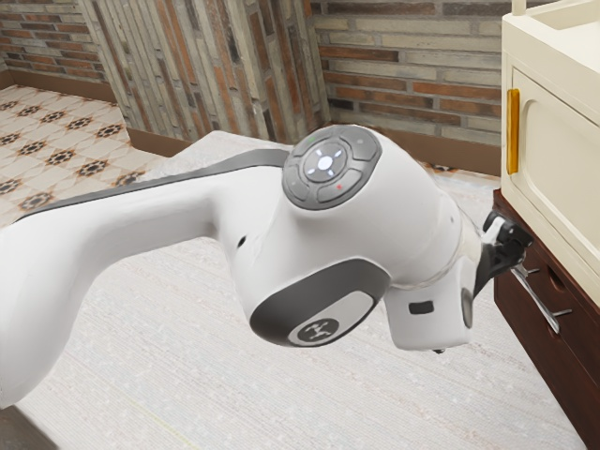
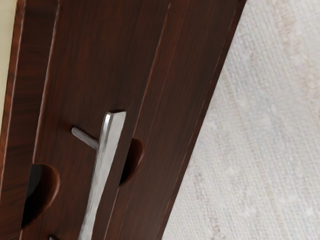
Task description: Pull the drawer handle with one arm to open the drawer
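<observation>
White and grey, the arm [image 1: 323, 230] reaches in the exterior view towards dark wood below a cream cabinet [image 1: 555, 141], its black gripper [image 1: 521, 251] near one end of the silver handle [image 1: 539, 300]. That bar stands out from the drawer [image 1: 579, 309], running along its front; I cannot tell whether the pincer is apart, together or clamped on it. In the wrist view, the handle's squared end is held off the wood by a thin post [image 2: 84, 137], between the front's two long edges, each with a rounded cut-out beside it. No opening shows along either edge, so I judge the drawer closed. Approach looks mostly done; a sure hold on the handle and the whole pull seem left.
</observation>
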Available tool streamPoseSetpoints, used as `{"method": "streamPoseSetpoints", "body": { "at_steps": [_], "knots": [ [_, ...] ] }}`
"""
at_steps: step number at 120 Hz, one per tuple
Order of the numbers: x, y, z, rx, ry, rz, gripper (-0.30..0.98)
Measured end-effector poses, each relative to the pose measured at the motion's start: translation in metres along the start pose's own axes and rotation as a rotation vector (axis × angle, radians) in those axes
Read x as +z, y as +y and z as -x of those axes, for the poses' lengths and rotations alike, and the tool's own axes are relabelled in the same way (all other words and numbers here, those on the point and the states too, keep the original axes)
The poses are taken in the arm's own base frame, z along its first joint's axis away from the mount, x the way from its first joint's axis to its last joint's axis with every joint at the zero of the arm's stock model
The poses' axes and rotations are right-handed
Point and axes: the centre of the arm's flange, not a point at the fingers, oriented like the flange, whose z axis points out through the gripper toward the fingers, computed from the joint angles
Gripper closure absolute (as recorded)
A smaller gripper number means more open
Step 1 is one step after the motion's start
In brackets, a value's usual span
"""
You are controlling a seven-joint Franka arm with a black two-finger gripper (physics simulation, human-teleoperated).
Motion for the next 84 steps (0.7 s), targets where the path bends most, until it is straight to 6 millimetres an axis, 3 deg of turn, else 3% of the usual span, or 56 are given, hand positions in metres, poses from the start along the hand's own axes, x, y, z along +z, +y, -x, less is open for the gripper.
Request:
{"method": "streamPoseSetpoints", "body": {
  "at_steps": [27,41,66,84],
  "knots": [
    [0.003,0.006,-0.029,0.098,0.054,-0.078,0.00],
    [0.003,0.003,-0.022,0.110,0.051,-0.100,0.00],
    [0.029,0.012,0.006,0.106,0.026,-0.067,0.00],
    [0.035,0.013,-0.007,0.144,0.038,-0.068,0.00]
  ]
}}
